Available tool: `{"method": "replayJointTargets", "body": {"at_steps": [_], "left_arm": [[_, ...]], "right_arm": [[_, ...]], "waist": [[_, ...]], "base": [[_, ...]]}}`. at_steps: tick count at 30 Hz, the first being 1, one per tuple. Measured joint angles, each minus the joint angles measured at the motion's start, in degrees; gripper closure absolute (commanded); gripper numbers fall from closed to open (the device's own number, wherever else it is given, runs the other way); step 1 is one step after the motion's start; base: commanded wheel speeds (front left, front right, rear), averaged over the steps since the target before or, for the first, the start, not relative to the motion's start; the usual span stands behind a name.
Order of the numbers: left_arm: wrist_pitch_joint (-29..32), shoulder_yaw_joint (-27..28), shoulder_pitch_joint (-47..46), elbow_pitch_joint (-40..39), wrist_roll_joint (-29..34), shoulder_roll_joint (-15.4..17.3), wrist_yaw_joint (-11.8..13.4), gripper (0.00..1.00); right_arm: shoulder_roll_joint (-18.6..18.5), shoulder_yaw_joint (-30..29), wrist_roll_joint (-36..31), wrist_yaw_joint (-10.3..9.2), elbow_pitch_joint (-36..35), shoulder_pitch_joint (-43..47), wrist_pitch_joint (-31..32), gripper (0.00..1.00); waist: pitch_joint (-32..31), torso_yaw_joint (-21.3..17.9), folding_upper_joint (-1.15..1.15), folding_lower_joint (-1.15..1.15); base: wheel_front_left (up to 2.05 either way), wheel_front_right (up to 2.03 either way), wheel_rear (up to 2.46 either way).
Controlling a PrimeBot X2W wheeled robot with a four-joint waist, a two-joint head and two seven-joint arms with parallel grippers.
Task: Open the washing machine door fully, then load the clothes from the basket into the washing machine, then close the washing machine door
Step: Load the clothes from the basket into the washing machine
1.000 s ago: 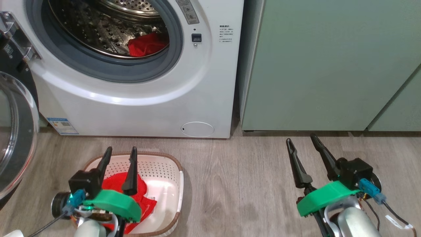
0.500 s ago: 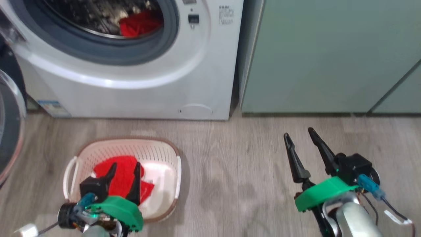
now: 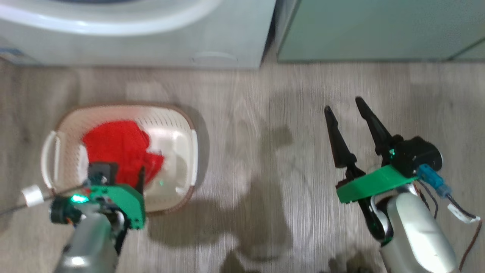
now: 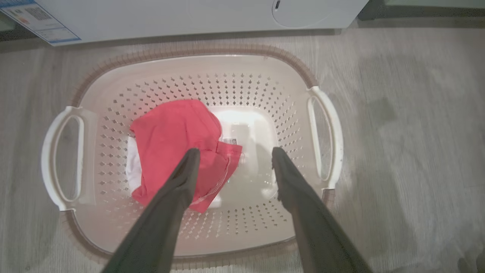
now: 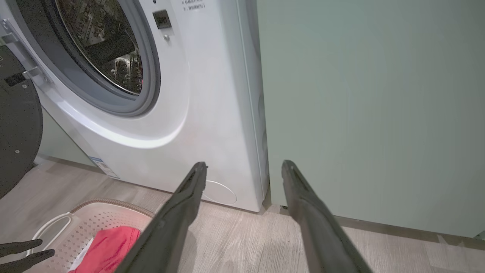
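Observation:
The cream basket (image 4: 189, 51) sits on the floor in front of the washing machine (image 5: 212, 94). A red garment (image 4: 174, 140) with a white patch lies in its left half. My left gripper (image 4: 235, 151) hangs open above the basket, pointing down; its left finger overlaps the garment and its right one is over the bare bottom. In the head view the basket (image 3: 189, 125) and clothes (image 3: 113, 144) lie at the left, under the left gripper (image 3: 123, 172). My right gripper (image 3: 342, 104) is open and empty over the floor. The black-rimmed door (image 5: 19, 132) stands swung open to the left.
Pale green cabinets (image 5: 360, 113) stand right of the washer. A small round white flap (image 5: 219, 192) sits low on the washer's front. Wood-look floor (image 3: 265, 151) stretches between the basket and my right arm. The left gripper's fingers (image 5: 22, 252) show beside the basket (image 5: 113, 212).
The head camera has tilted down, so the washer's mouth has slid out of the top. My left gripper has tipped downward over the basket. The right gripper has moved a little down and sideways.

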Motion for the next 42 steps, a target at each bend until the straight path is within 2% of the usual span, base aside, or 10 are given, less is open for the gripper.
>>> {"method": "replayJointTargets", "body": {"at_steps": [3,11,16,25,35,42], "left_arm": [[0.0,0.0,-4.5,5.7,0.0,1.2,0.1,0.00],[2.1,0.5,-13.9,13.2,-0.4,3.8,0.1,0.00],[4.0,0.2,-18.7,14.5,0.0,8.1,0.7,0.00],[7.4,-0.1,-21.3,15.5,0.1,12.8,2.0,0.00],[11.9,0.1,-25.0,15.6,-0.6,18.8,2.0,0.00],[13.7,-1.6,-26.0,15.7,-0.2,20.6,1.9,0.00]], "right_arm": [[0.0,0.4,0.0,0.00,-0.6,-1.2,0.0,0.00],[0.1,1.2,0.0,0.00,-1.9,-4.2,0.0,0.00],[0.2,1.4,0.1,0.00,-3.4,-6.4,0.0,0.00],[0.3,3.5,3.3,0.00,-5.7,-7.0,0.0,0.00],[0.4,5.7,6.8,0.00,-7.3,-10.4,0.0,0.00],[0.5,6.2,7.3,0.00,-8.0,-11.2,0.0,0.00]], "waist": [[3.9,-0.8,0.00,0.00],[12.1,-3.3,0.00,0.01],[17.5,-5.5,0.00,0.01],[25.0,-9.8,0.00,0.00],[31.8,-13.8,0.00,0.00],[34.6,-15.5,0.00,0.00]], "base": [[0.00,0.00,0.00],[0.00,0.00,0.00],[0.00,0.00,0.00],[0.00,0.00,0.00],[0.00,0.00,0.00],[0.00,0.00,0.00]]}}
